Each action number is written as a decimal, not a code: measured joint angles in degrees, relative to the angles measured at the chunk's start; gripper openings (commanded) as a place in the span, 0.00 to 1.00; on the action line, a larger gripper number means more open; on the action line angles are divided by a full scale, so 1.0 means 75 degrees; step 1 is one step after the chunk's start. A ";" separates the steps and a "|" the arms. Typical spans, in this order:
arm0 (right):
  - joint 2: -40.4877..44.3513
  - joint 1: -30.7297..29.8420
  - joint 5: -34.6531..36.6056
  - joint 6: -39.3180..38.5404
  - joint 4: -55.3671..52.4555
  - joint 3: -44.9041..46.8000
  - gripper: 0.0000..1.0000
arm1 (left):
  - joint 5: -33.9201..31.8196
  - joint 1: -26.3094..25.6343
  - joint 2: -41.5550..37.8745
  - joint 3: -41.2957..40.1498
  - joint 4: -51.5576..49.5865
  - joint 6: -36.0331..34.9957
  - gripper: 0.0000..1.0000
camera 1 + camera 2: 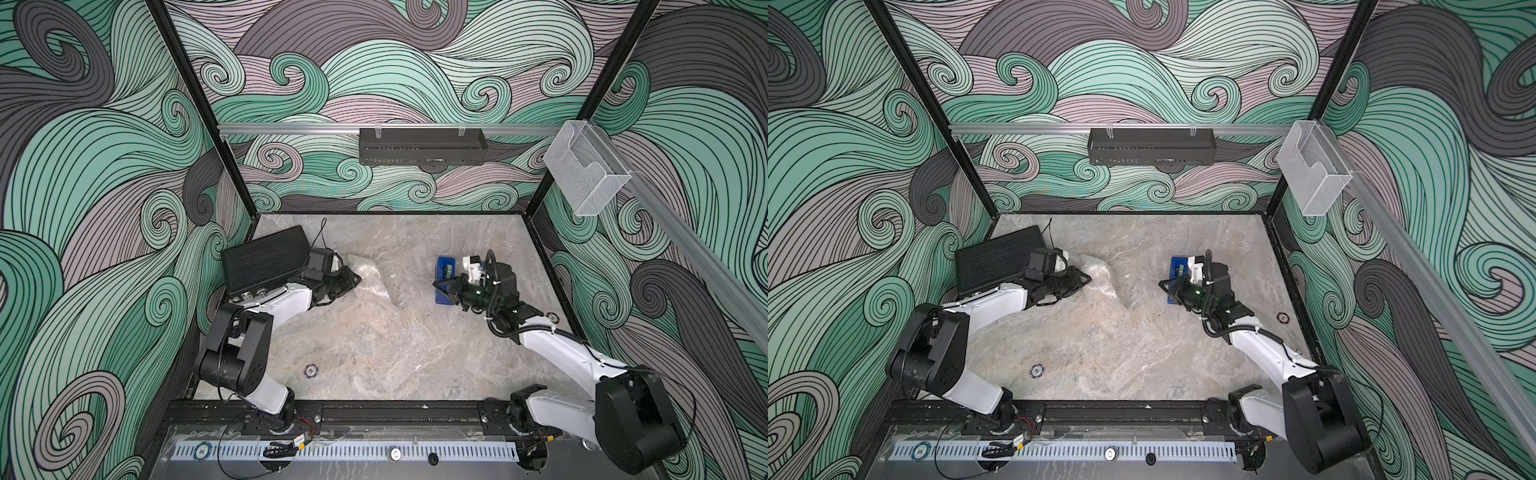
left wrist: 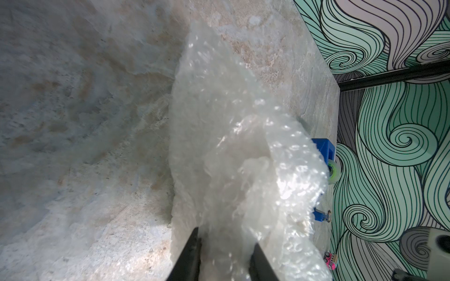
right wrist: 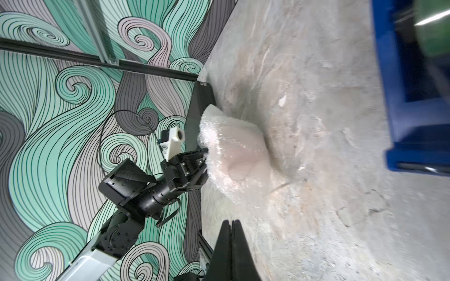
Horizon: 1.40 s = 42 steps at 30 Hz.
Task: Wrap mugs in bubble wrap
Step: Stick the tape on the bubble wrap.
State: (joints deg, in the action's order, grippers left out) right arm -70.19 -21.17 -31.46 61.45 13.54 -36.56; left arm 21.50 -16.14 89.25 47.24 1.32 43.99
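Since the left end effector (image 2: 225,240) had its jaws part-way closed with a thick fold of the bubble wrap (image 2: 231,146) pinched between them, the bundle lay straight ahead of its fingertips and touched them. From the right wrist, a pale pink shape showed through the plastic just beyond that grip. I judged it to be the mug (image 3: 238,148), resting on the tabletop (image 1: 374,353) and covered over. In both top views the wrap ran out from the left end effector as a whitish strip. Its long axis slanted toward the right arm's side and the near edge, ending in a loose flat tail. The left arm reached in low, forearm nearly level, wrist beside the black ribbed case (image 1: 266,262). The right end effector (image 3: 230,222) was fully closed and empty. It pointed at the bundle across bare tabletop, well apart from it and close to the blue tape dispenser (image 1: 441,266). The left arm was by far the nearer. With the tail lying between the two, the next fold would probably need the right one to open and cross.
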 measured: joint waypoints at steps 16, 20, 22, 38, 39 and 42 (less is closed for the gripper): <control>-0.3500 -0.1708 0.0184 0.0959 0.1620 -0.3063 0.00 | 0.0032 0.0000 0.0038 0.0041 -0.0003 0.0000 0.29; -0.4033 -0.1976 0.0233 0.1072 0.2084 -0.3503 0.00 | 0.0032 0.0000 0.0038 0.0044 -0.0003 0.0000 0.29; -0.4301 -0.2031 0.0265 0.1113 0.2363 -0.3611 0.00 | 0.0032 0.0000 0.0038 0.0044 -0.0003 0.0000 0.29; -0.5394 -0.2189 0.0376 0.1440 0.3759 -0.3646 0.00 | 0.0035 0.0000 0.0087 0.0087 -0.0006 0.0000 0.29; -0.5423 -0.2197 0.0379 0.1440 0.3791 -0.3646 0.00 | 0.0035 0.0003 0.0087 0.0085 -0.0006 0.0000 0.29; -0.5540 -0.2200 0.0402 0.1440 0.3891 -0.3646 0.00 | 0.0035 0.0003 0.0090 0.0087 -0.0003 0.0000 0.29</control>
State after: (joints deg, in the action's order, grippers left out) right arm -111.74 -37.67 -28.45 72.25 42.72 -63.90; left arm 21.76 -16.12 89.93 47.90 1.30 43.99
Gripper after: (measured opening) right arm 0.047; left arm 0.291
